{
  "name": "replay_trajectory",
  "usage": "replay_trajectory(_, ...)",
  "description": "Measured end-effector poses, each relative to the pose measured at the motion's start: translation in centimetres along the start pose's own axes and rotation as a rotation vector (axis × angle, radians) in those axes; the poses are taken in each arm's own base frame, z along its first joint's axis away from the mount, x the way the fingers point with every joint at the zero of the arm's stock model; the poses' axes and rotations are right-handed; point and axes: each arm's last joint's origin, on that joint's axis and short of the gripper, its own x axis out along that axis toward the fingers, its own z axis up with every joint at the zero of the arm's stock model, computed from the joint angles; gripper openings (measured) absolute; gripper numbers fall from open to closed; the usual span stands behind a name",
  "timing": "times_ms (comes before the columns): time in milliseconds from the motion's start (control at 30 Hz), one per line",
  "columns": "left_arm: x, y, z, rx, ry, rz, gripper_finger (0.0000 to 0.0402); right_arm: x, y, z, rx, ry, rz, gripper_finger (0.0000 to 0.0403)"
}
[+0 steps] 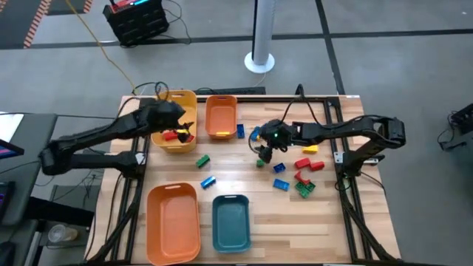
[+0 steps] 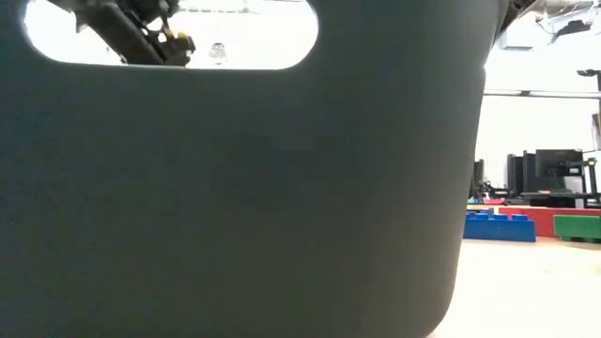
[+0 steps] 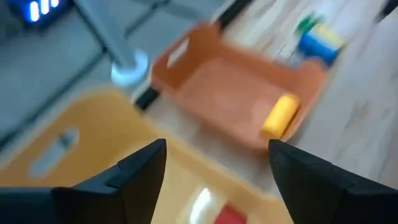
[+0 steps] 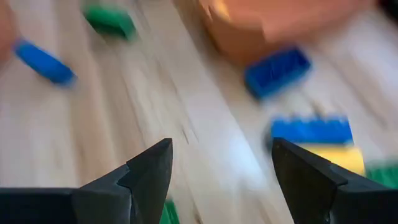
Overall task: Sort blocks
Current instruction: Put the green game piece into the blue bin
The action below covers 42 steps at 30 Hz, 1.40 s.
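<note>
Loose blocks lie on the wooden table: green ones [image 1: 202, 160], blue ones [image 1: 208, 182] [image 1: 281, 184], red ones [image 1: 301, 163], a yellow one [image 1: 310, 148], and a blue‑and‑yellow stack [image 4: 317, 140]. Red blocks [image 1: 174, 137] lie in the yellow bin [image 1: 164, 142]. A yellow block [image 3: 280, 115] lies in the small orange bin [image 1: 220, 111]. My left gripper [image 3: 214, 168] is open and empty above the yellow bin. My right gripper [image 4: 221, 171] is open and empty above the table, near the blue‑and‑yellow stack.
A large orange bin [image 1: 174, 240] and a teal bin [image 1: 230, 235] stand at the near edge. In the low view the teal bin's wall [image 2: 235, 207] fills most of the picture. Bare table lies between the teal bin and the loose blocks.
</note>
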Motion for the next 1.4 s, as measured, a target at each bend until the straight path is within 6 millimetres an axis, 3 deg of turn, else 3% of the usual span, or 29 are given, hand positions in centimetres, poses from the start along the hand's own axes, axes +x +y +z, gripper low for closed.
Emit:
replay_trajectory(167,-1.6,-0.6,0.7,0.045,-0.129,-0.040,0.0272,-0.8,2.8,-0.8,-0.135,0.088,0.019,0.0281)
replay_trajectory(400,-0.8,-1.1,0.6,0.067,-0.103,-0.071,0.0272,-0.1,4.5,-1.6,-0.233,0.151,0.035,0.0280)
replay_trajectory(700,-1.1,-2.6,0.7,0.116,-0.129,-0.112,0.0272,4.5,4.7,-4.0,-0.297,0.227,0.015,0.0280)
replay_trajectory(800,-1.3,-3.1,0.7,0.123,-0.149,-0.116,0.0272,5.1,4.5,-4.8,-0.294,0.231,0.014,0.0274)
replay_trajectory(933,-0.9,-3.7,-0.3,0.141,-0.128,-0.111,0.0272,5.2,4.6,-5.0,-0.302,0.225,-0.007,0.0225)
replay_trajectory(1067,-0.6,-3.8,-1.0,0.151,-0.115,-0.112,0.0272,5.2,4.7,-5.2,-0.310,0.236,-0.007,0.0129)
replay_trajectory(1133,-0.6,-3.8,-1.2,0.178,-0.120,-0.113,0.0272,4.7,4.9,-5.0,-0.318,0.249,-0.006,0.0083)
replay_trajectory(1233,-1.0,-4.0,-1.1,0.219,-0.174,-0.120,0.0272,3.0,5.5,-3.8,-0.332,0.236,0.002,0.0078)
replay_trajectory(1400,-2.1,-4.1,-0.9,0.243,-0.235,-0.142,0.0272,-2.0,8.9,-0.4,-0.368,-0.001,0.125,0.0078)
